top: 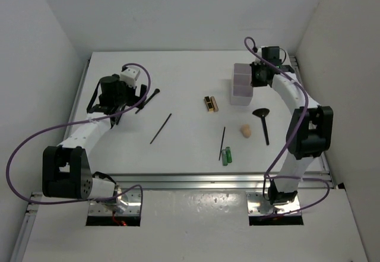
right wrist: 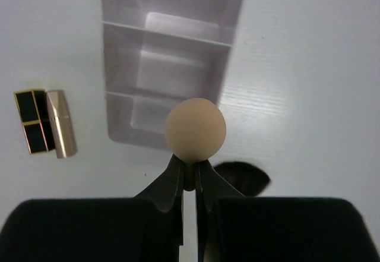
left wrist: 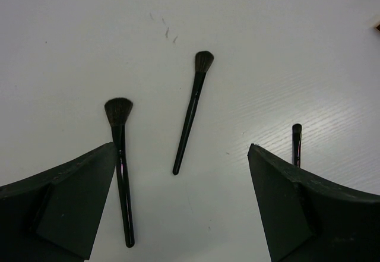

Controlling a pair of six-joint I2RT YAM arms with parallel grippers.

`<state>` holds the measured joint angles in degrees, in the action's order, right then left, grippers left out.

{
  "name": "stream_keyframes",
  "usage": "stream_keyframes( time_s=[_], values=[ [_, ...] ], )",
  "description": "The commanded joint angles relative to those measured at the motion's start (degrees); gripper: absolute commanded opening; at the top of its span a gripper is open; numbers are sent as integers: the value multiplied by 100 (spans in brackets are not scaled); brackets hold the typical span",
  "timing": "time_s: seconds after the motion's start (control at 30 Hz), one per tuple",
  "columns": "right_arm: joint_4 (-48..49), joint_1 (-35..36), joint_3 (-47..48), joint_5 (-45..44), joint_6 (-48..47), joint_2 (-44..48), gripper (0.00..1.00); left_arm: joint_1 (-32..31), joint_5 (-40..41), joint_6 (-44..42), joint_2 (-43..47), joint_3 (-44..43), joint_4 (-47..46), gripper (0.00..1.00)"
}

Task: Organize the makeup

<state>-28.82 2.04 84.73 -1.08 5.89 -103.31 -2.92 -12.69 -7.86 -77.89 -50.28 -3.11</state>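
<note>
Right gripper [right wrist: 189, 170] pinches beige sponge [right wrist: 195, 128] over box [right wrist: 169, 54]; left gripper [left wrist: 181, 150] spread above brush [left wrist: 191, 107].

A lab test cell: plain white walls [top: 47, 24], aluminium-framed table [top: 190, 75].

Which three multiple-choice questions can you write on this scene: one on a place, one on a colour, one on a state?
1. Where does the case lie?
A. on the table, left of the box
B. inside the box
C. between the left jaws

2. What colour is the ball in the right jaws?
A. green
B. black
C. beige

3. How do the right jaws stand?
A. wide open
B. shut on the ball
C. shut on a brush

Answers:
1 A: the top view shows the case on the table beside the box.
2 C: the right wrist view shows the ball beige.
3 B: the jaws pinch the ball's lower end above the box.
</note>
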Motion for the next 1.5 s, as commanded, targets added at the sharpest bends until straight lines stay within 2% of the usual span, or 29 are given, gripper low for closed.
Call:
stream_keyframes(
  time_s=[0.0, 0.33, 0.6, 0.77, 0.83, 0.9, 0.93, 0.97, 1.1, 1.27, 1.4, 1.47],
  values=[
    [886, 156, 228, 82, 210, -356, 0, -7, -58, 83, 98, 106, -163, 99],
    [1941, 367, -97, 47, 70, -699, 0, -7, -58, 135, 151, 212, -163, 99],
    [2012, 428, -62, -67, 70, -1051, 0, -7, -58, 135, 204, 265, -163, 99],
    [2222, 437, -377, -138, 88, -1104, 0, -7, -58, 135, 256, 317, -163, 99],
    [2240, 437, -404, -217, 62, -1139, 4, -7, -58, 135, 256, 317, -163, 99],
    [2223, 446, -405, -304, 53, -1183, 15, -7, -58, 135, 256, 369, -163, 99],
    [2188, 455, -404, -296, 44, -1183, 22, -7, -58, 135, 256, 370, -215, 99],
    [2170, 446, -396, -305, 26, -1183, 35, -7, -58, 135, 256, 370, -216, 99],
    [1951, 507, -387, -305, -88, -1087, 55, -7, -58, 135, 256, 370, -216, 99],
    [1862, 534, -439, -261, -141, -832, 65, -7, -111, 83, 256, 370, -216, 99],
    [1862, 543, -440, -243, -150, -665, 65, -7, -164, 83, 256, 370, -216, 99],
    [1854, 569, -422, -217, -106, -568, 61, -7, -217, 83, 256, 370, -268, 99]
  ],
)
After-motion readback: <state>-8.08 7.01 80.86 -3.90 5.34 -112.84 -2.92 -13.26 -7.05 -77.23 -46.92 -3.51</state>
